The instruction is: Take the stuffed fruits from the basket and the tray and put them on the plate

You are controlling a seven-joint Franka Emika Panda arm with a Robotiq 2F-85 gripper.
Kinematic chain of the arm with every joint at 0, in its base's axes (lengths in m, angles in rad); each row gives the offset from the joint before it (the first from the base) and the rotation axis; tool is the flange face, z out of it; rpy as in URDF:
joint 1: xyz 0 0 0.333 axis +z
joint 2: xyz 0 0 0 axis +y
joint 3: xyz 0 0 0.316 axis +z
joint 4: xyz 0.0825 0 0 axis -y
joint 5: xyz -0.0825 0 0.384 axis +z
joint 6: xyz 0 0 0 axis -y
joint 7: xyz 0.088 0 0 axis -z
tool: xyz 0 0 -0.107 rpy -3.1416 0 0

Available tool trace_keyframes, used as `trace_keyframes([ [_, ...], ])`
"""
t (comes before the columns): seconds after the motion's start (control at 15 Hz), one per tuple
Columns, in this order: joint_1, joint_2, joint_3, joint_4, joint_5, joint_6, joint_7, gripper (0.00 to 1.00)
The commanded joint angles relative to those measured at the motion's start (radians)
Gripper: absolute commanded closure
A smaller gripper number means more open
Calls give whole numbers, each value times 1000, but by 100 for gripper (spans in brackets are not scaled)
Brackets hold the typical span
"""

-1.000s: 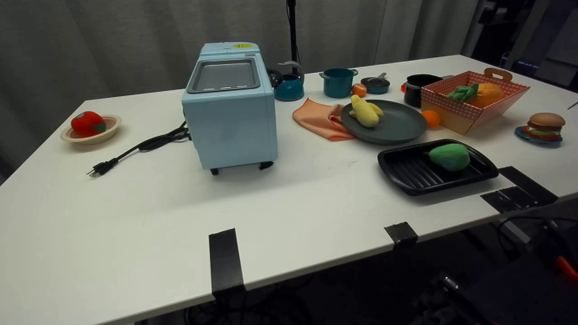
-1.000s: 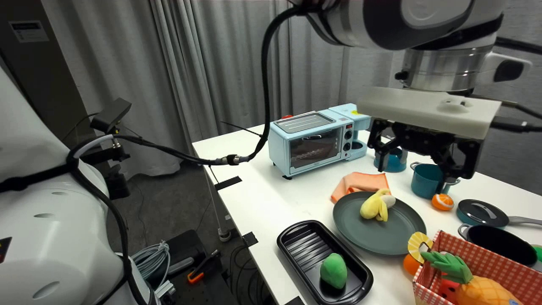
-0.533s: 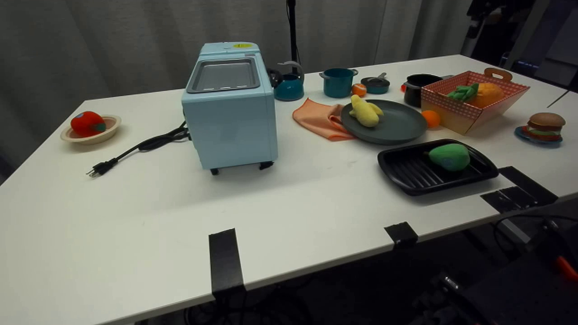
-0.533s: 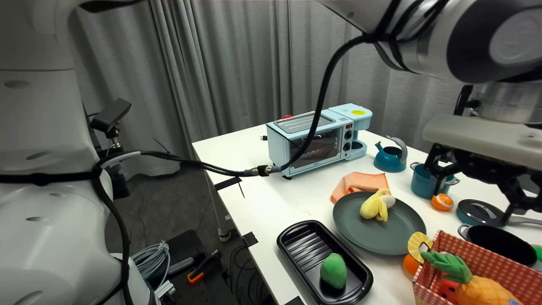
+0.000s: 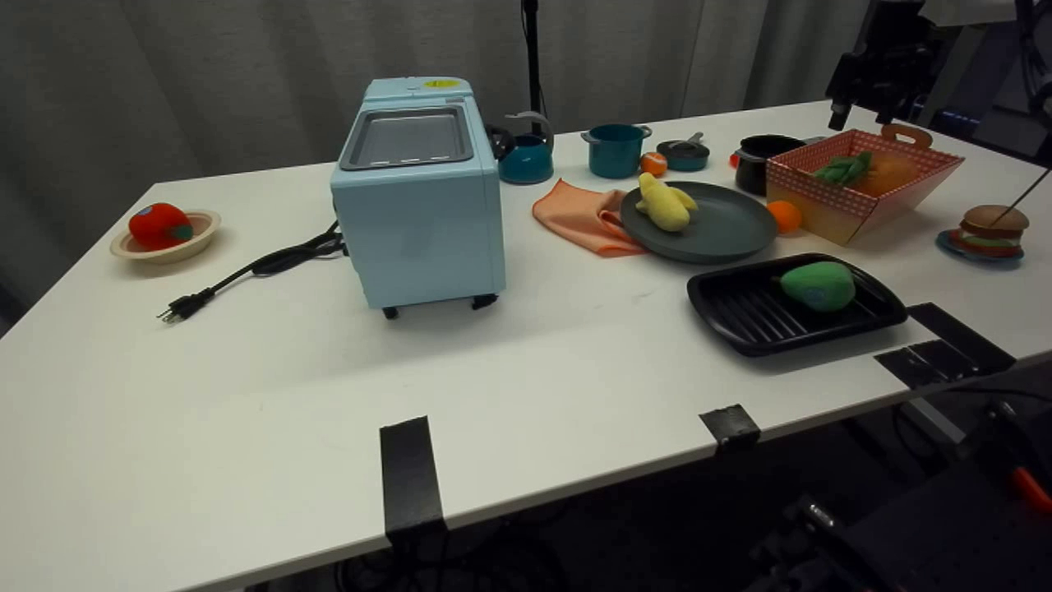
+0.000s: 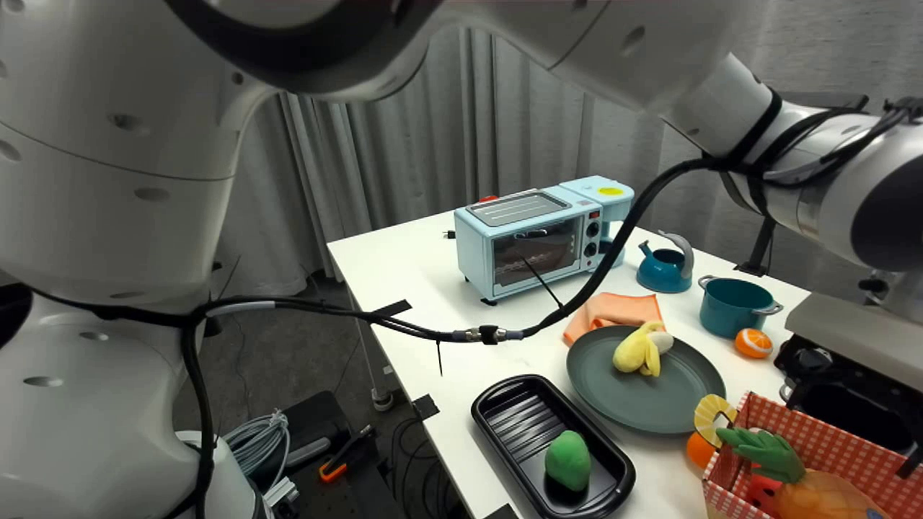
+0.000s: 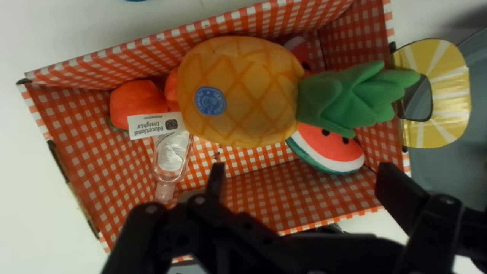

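Observation:
The basket (image 5: 822, 215) with red checked walls holds a plush pineapple (image 7: 243, 95), a watermelon slice (image 7: 331, 148), a round red-orange fruit (image 7: 137, 101) and a clear container (image 7: 171, 156). A green plush fruit (image 6: 568, 461) lies in the black tray (image 6: 519, 412). A peeled plush banana (image 6: 638, 351) lies on the grey plate (image 6: 620, 407). A round orange (image 5: 783, 216) sits on the table between plate and basket. My gripper (image 7: 302, 169) is open and empty above the basket, its fingers apart beside the pineapple; it also shows in an exterior view (image 5: 873, 103).
A blue toaster oven (image 5: 419, 222), a kettle (image 6: 665, 274), a teal pot (image 6: 734, 306), a small orange half (image 6: 753, 344) and a cloth (image 6: 613, 311) stand around the plate. A black pot (image 5: 760, 164) is behind the basket. A toy burger (image 5: 993, 230) sits beyond it.
My open gripper has moved from above the pots toward the basket and lower, coming over it. The arm has swung along with it. The fruits, plate and tray have not moved.

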Motion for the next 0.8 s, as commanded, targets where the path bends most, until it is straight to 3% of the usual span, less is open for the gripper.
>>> trace_keyframes([
  [0.0,-43,111,34,129,-17,-56,48,0],
  [0.67,-37,165,7,174,-168,-217,139,0],
  [0.73,-36,167,8,176,-175,-224,145,25],
])
